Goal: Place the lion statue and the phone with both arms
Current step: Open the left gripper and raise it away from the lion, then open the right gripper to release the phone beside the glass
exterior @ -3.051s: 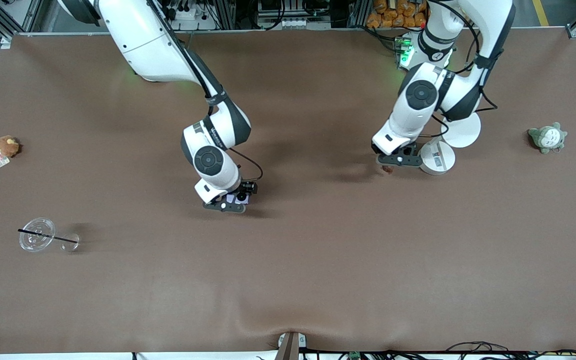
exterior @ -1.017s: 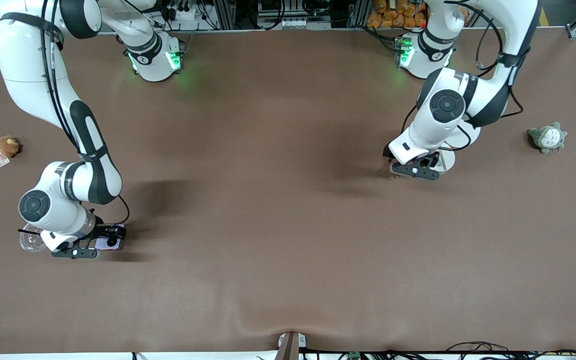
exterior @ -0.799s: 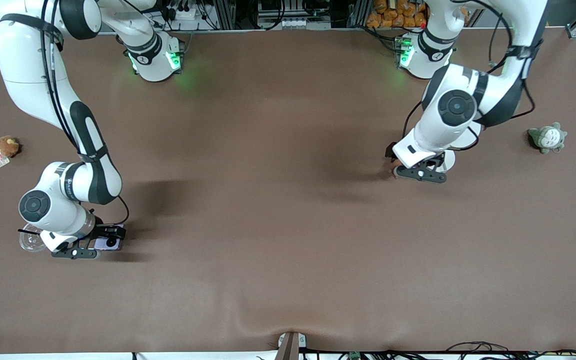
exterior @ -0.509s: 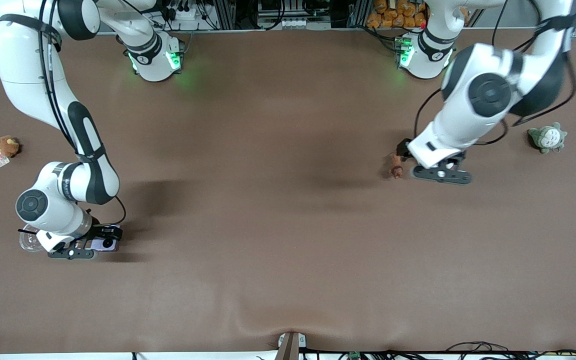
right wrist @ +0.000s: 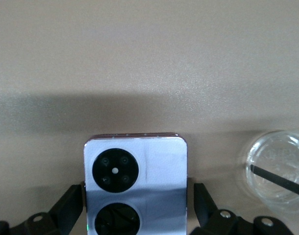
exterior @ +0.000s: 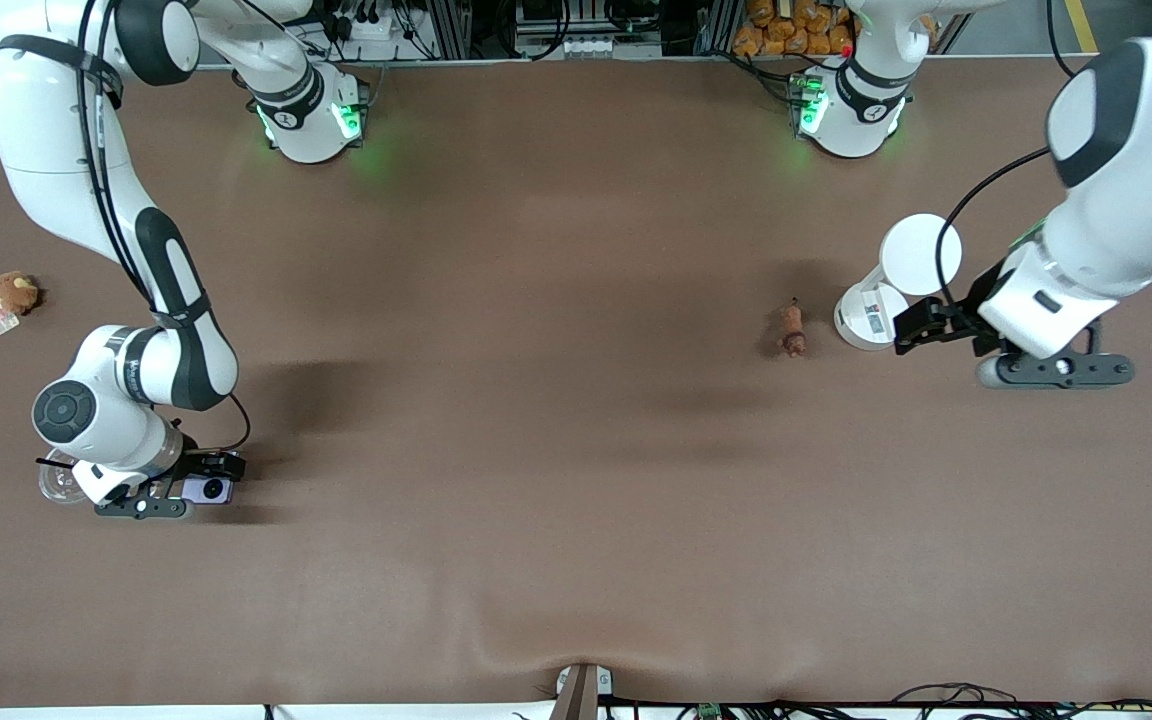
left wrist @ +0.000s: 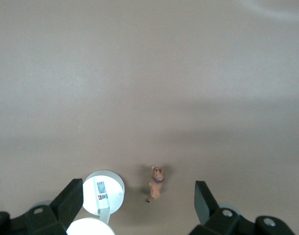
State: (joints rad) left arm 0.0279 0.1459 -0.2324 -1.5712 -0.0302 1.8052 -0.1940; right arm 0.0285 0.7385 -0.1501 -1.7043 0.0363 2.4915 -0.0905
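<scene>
Lion statue [exterior: 792, 331] stands free on brown table [exterior: 576, 520], twd left arm's end, just beside a white object made of two joined round discs; also seen in left wrist view [left wrist: 156, 183] w/ nothing touching it. Left gripper [exterior: 1054, 369] is up in the air over bare table past the white object, fingers wide apart, empty. Phone [exterior: 209, 489] lies flat on table at right arm's end, camera circles up, next to a clear plastic cup [exterior: 58, 482] w/ black straw. Right gripper [exterior: 143, 507] sits low around phone; in right wrist view [right wrist: 136, 215] fingers flank both phone edges w/ a slight gap, i.e. grip released.
</scene>
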